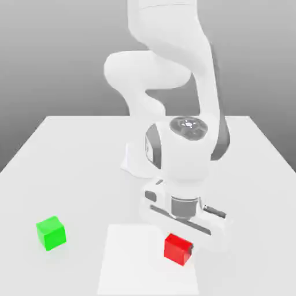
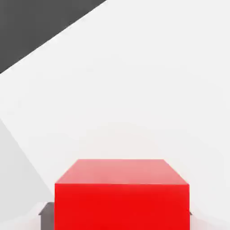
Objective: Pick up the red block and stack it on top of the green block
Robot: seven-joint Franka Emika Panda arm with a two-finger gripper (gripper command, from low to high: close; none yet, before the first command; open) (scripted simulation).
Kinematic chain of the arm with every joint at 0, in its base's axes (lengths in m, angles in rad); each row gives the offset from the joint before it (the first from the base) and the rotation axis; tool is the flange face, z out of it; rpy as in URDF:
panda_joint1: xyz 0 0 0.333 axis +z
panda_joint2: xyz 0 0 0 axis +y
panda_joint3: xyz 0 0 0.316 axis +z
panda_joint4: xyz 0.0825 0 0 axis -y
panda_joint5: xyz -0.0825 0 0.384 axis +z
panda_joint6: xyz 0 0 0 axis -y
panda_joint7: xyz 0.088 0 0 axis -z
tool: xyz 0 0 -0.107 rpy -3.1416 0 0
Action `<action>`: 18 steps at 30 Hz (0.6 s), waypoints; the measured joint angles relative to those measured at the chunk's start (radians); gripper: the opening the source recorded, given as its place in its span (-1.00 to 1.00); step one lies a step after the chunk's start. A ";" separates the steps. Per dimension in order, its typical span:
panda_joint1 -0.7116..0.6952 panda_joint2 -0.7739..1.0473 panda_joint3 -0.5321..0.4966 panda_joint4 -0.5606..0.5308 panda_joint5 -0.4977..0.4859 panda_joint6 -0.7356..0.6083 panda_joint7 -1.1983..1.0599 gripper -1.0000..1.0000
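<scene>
The red cube (image 1: 177, 249) was over the white rectangular patch (image 1: 136, 260) on the pale worktop (image 1: 87, 173), near that patch's edge on the exterior view's right. The end effector (image 1: 178, 250) was over that same part of the patch, closed in to a narrow grip with the red cube held between its fingers; a dark bit of one finger (image 1: 191, 249) showed against the cube's side. In the hand view the cube had a dark finger piece (image 2: 47, 217) close against one side and a sliver of another at the opposite side, with its top face and one bright side face visible. Whether the cube was touching the patch or slightly above it could not be told. The green cube (image 1: 51, 233) lay on the worktop to the exterior view's left of the patch, well apart from it, one corner turned toward the camera. The white robot arm (image 1: 185, 150) had its base (image 1: 141, 159) beyond the patch, farther from the exterior camera, and reached forward so that its white hand (image 1: 185, 217) hung over the patch's far edge, tilted in that view.
</scene>
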 joint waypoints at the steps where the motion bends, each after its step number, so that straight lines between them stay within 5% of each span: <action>1: -0.004 -0.033 0.007 -0.005 0.015 -0.028 -0.011 -1.00; 18: -0.372 -0.223 -0.124 -0.009 0.096 -0.213 -0.466 -1.00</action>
